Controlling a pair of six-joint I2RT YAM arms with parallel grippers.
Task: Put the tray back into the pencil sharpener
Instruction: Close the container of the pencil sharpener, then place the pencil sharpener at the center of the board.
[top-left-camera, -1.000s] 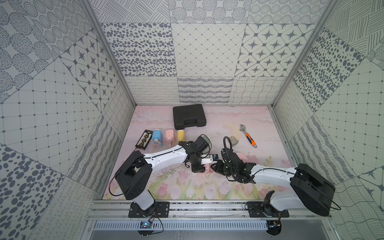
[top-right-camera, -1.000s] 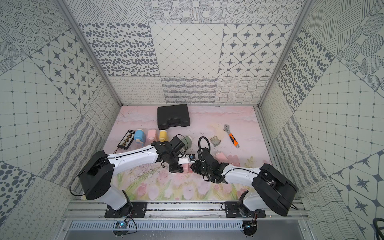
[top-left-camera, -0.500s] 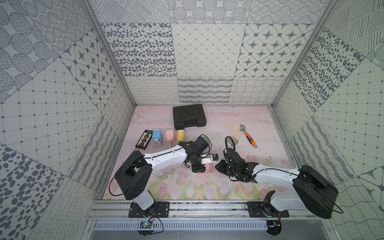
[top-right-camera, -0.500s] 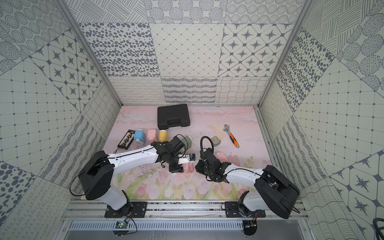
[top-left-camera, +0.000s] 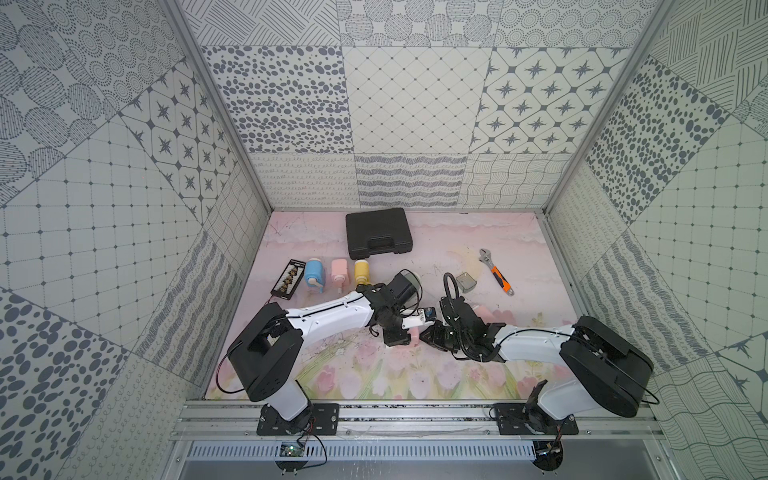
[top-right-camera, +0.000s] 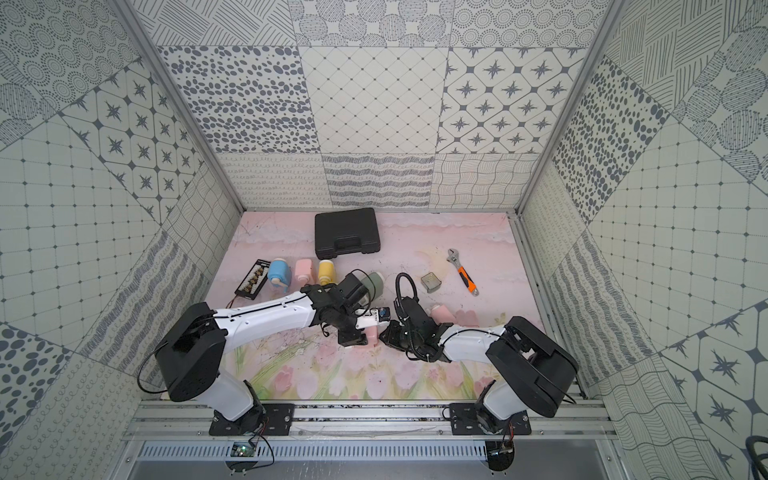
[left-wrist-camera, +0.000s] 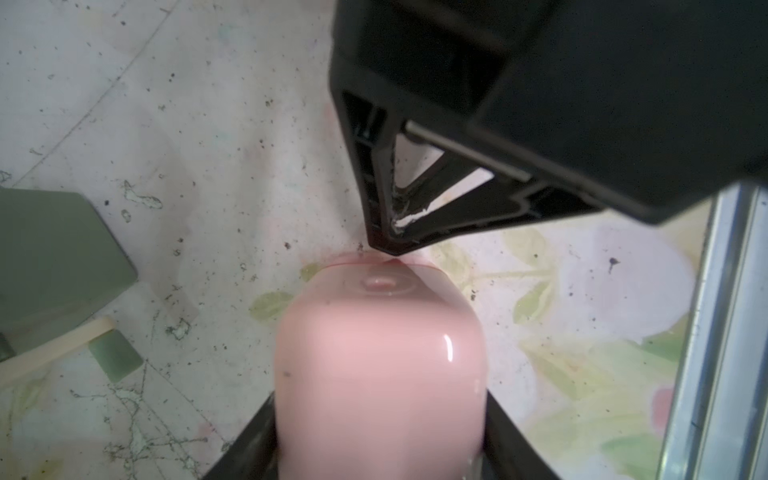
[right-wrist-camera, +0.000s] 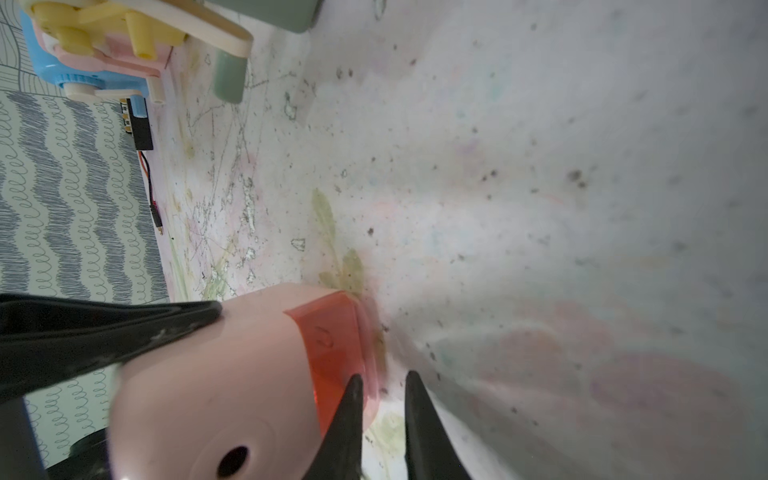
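The pink pencil sharpener (left-wrist-camera: 380, 353) lies on the mat in the middle, and my left gripper (left-wrist-camera: 380, 440) is shut on its body. Both top views show only a bit of the pencil sharpener (top-left-camera: 412, 333) (top-right-camera: 372, 332) between the two arms. The translucent red tray (right-wrist-camera: 332, 345) sits in the slot at its base end. My right gripper (right-wrist-camera: 384, 386) is at that end, one fingertip (right-wrist-camera: 353, 395) against the tray's face. Its jaws stand a narrow gap apart with only the mat between them. From the left wrist view the right gripper (left-wrist-camera: 390, 247) touches the tray's rim.
A green sharpener (top-left-camera: 409, 282) lies just behind the left wrist. Blue (top-left-camera: 313, 272), pink (top-left-camera: 338, 272) and yellow (top-left-camera: 361, 270) sharpeners and a black board (top-left-camera: 289, 280) line the left side. A black case (top-left-camera: 378, 232), a grey box (top-left-camera: 466, 281) and a wrench (top-left-camera: 496, 278) lie further back.
The right gripper has edged left up to the sharpener's tray end and its jaws have narrowed. The left arm and the sharpener have stayed put.
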